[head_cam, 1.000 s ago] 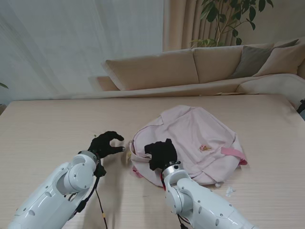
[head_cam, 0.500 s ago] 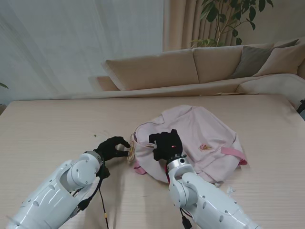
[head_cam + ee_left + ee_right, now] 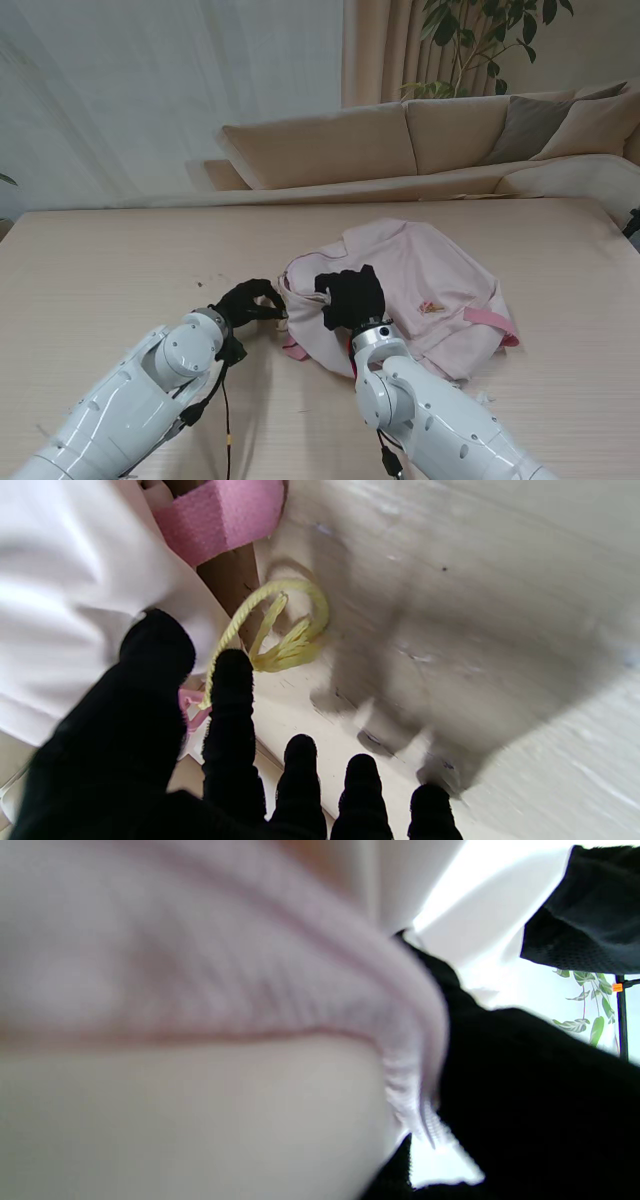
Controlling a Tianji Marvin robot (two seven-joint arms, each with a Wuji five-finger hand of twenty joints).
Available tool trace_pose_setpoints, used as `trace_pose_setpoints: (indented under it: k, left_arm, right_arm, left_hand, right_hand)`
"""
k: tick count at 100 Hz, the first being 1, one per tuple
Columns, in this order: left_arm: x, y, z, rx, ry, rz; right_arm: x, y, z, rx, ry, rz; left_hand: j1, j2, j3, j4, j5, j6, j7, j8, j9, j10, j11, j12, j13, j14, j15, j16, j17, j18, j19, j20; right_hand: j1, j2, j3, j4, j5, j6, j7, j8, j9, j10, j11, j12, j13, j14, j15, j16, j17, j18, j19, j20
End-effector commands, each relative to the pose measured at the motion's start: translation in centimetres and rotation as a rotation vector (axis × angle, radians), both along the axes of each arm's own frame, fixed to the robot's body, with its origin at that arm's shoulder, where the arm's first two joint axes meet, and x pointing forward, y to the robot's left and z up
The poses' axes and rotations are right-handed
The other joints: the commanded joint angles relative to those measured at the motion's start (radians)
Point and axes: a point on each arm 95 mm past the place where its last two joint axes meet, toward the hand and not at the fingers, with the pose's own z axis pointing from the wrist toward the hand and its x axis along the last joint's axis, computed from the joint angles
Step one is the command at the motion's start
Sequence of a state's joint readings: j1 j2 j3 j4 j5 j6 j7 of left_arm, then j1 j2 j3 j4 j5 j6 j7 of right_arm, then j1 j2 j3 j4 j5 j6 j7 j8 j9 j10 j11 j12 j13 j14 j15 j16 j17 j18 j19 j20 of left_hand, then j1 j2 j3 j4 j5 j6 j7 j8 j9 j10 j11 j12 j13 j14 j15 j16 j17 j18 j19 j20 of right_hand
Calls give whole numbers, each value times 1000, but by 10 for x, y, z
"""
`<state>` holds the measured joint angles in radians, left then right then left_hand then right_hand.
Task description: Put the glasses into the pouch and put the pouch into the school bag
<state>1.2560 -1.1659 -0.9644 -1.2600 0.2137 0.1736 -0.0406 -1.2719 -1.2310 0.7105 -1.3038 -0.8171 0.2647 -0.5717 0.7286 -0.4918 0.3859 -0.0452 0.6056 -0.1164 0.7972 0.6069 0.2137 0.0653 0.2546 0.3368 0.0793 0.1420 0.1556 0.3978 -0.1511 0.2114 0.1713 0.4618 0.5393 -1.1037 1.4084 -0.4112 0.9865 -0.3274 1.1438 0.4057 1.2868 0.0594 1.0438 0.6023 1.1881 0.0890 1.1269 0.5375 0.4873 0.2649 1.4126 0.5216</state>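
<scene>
The pink school bag lies on the table, right of centre. My right hand is shut on the fabric at its left rim and holds that edge lifted; the right wrist view is filled with blurred pink bag fabric over my black fingers. My left hand is at the bag's opening, thumb and forefinger open near where the pouch's yellow cord ends. The brown pouch pokes under the bag's white lining, beside a pink strap. The glasses are not visible.
A beige sofa and a plant stand beyond the table's far edge. A black cable hangs by my left forearm. A small white scrap lies near the bag's pink side strap.
My left hand has moved right, up to the bag's opening. My right hand has raised the bag's rim and shifted slightly away from me.
</scene>
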Motion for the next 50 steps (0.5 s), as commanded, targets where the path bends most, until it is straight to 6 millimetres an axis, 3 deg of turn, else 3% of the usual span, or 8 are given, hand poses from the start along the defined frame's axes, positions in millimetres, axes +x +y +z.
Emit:
trace_pose_setpoints:
  k: [1,4,10,13,21,31,38,50]
  left_arm:
    - [-7,-9,-9,-31,48,-17]
    - [-7,-9,-9,-34,52,-15]
    - [-7,-9,-10,-33,61,-18]
    - [-7,-9,-11,-31,67,-27]
    - [-8,-10,-12,-36,95,-48]
    - [-9,-10,-14,-15,88,-55]
    - [-11,-10,-15,23,88,-83]
    - [-11,-10,-17,73,99,-132]
  right_arm:
    - [3,1,2,1,2,1]
    - [3,0,2,2,2,0]
    - [3,0,2,3,1,-3]
    - [3,0,2,3,1,-3]
    - [4,0,1,3,0,-8]
    - [6,0,0,2,0,-13]
    - [6,0,0,3,0,-16]
    - [7,0,0,9,1,-19]
  left_hand:
    - [33,9,-91,-26,51,-50,29,27,-12,-18,25,-7,-13,-32,2,2,60,55,87,53]
    - [29,28,-94,-23,57,-31,-16,-16,-9,-48,26,-10,-14,-37,-1,-1,59,51,82,54]
    - [23,55,-95,-25,76,-16,-51,-59,-9,-51,22,-16,-16,-41,-6,-5,56,49,73,56]
    - [41,95,-149,-20,80,-21,-47,-86,-10,-56,16,-26,-16,-46,-13,-9,57,44,52,61]
    - [63,139,-216,-4,87,-12,-42,-84,-12,-62,4,-34,-22,-54,-32,-13,55,34,4,70]
    - [54,166,-237,-4,102,3,-40,-76,-9,-60,11,-30,-20,-54,-28,-7,62,37,-11,82]
    - [16,225,-254,7,65,37,-159,-135,-16,-61,-19,-47,-24,-59,-41,-14,64,33,-28,102]
    - [7,253,-252,17,29,47,-235,-185,-23,-66,-48,-56,-30,-65,-61,-20,54,23,-44,102]
  right_hand:
    - [47,28,113,53,29,-20,29,21,2,62,12,12,86,-31,35,21,2,19,31,7]
    - [47,28,113,53,29,-20,29,21,1,62,12,11,86,-31,35,21,3,19,32,7]
    - [47,31,112,54,27,-19,28,21,1,62,12,11,86,-31,35,22,3,19,32,7]
    - [46,32,112,53,27,-19,28,21,0,62,13,11,86,-31,35,22,3,19,32,6]
    - [45,35,111,53,25,-18,28,22,-1,62,14,11,83,-33,34,22,3,19,32,6]
    - [44,38,109,53,21,-19,29,24,-3,61,14,11,81,-32,35,23,3,18,32,6]
    - [45,39,109,53,19,-20,30,24,-4,60,15,10,81,-33,35,23,4,17,33,6]
    - [44,43,108,53,19,-19,31,23,-4,61,15,9,80,-33,34,23,4,17,33,6]
